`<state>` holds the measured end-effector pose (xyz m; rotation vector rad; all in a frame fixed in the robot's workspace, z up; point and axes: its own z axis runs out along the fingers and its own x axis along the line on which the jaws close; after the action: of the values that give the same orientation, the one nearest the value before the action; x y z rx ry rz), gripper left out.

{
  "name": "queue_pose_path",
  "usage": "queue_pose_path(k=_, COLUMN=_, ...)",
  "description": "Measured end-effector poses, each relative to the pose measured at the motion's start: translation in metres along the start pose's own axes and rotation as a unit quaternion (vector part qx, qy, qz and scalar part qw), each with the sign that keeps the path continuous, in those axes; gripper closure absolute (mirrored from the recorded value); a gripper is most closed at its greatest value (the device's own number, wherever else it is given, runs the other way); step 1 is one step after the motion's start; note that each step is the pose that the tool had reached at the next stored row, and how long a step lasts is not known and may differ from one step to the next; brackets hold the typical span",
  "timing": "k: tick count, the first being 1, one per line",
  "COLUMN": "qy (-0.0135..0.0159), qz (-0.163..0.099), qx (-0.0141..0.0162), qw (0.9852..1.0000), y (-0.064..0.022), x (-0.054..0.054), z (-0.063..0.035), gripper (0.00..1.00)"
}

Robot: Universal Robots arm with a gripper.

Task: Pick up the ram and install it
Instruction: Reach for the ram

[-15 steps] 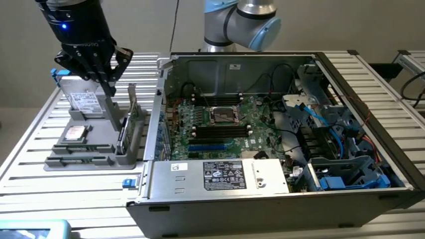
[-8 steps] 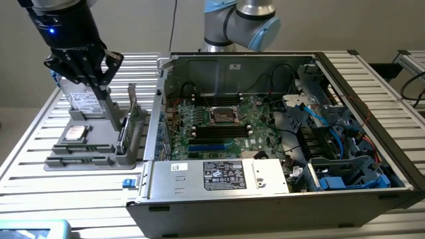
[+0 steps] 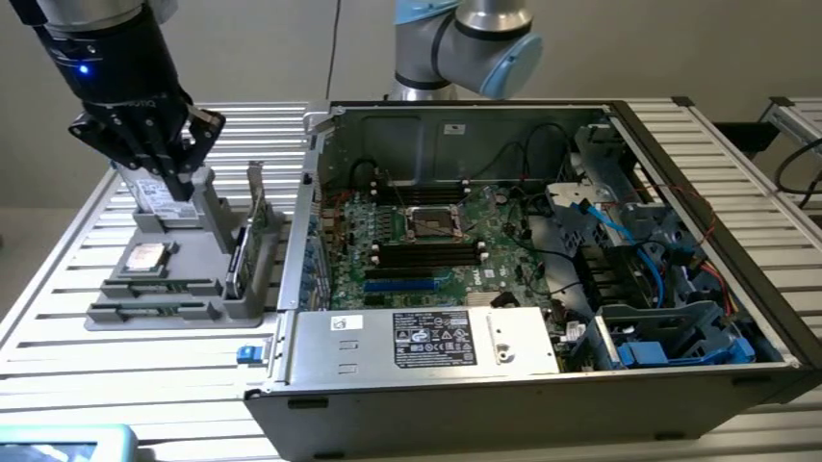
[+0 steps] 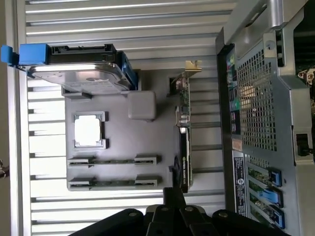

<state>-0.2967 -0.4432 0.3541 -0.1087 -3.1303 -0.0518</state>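
Stock as I see it from my station:

- Hand (image 3: pixel 177 183): upper left of the exterior view, fingers pointing down and pressed together, pinching nothing. It hangs over the far end of the holder, just beside the hard drive.
- Ram (image 4: pixel 114 161): seated on edge in a clipped slot of the grey holder (image 4: pixel 123 142), next to the processor chip (image 4: pixel 88 132). A second like stick (image 4: pixel 114 183) sits in the slot alongside. In the exterior view both lie at lower left, well apart from the hand.
- Hard drive (image 4: pixel 78 73): in the holder's far end, blue tabs on its carrier.
- Expansion card (image 4: pixel 183 123): standing on edge on the holder's side nearest the case.
- Computer case (image 3: pixel 514 423): lid off, motherboard (image 3: pixel 424 241) exposed, centre and right of the exterior view.
- Desk (image 3: pixel 154 375): slatted metal, carrying holder and case.
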Motion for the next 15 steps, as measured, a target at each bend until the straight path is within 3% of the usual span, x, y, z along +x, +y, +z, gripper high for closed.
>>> queue_pose_path(k=5, qy=0.0010, qz=-0.001, qx=0.0015, qw=1.0000, y=-0.0014, x=0.016, z=0.0027, gripper=0.89)
queue_pose_path(k=15, qy=0.0020, qz=-0.003, qx=0.0016, qw=1.0000, y=-0.0039, x=0.050, z=0.0047, gripper=0.89)
